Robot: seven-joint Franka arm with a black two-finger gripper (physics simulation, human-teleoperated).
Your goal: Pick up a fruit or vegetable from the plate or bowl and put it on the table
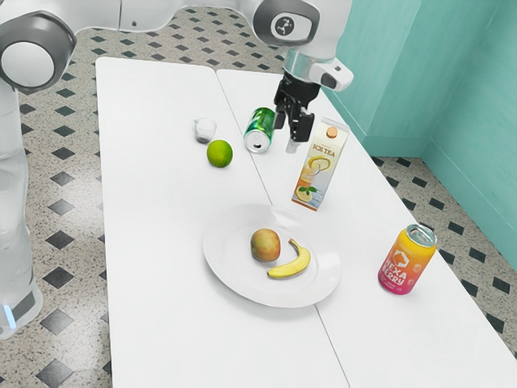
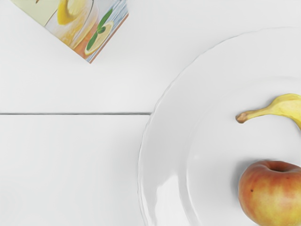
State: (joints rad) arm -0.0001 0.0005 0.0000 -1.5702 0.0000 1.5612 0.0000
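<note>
Tool hangs spread, likely high to clear the carton; lower than it, 1 plate corrals apple and banana.

One apple, one banana, one lime. Two cans, one carton, one plate, one clear object.

Wrist view: the apple, banana and plate ran past the picture's edge; so did the ice tea carton, its upper part lost. Exterior view: near end of the surface cut off, arm cropped above. Small print on the yellow-pink can too tiny to read. Clear object near the lime: shape indistinct.
</note>
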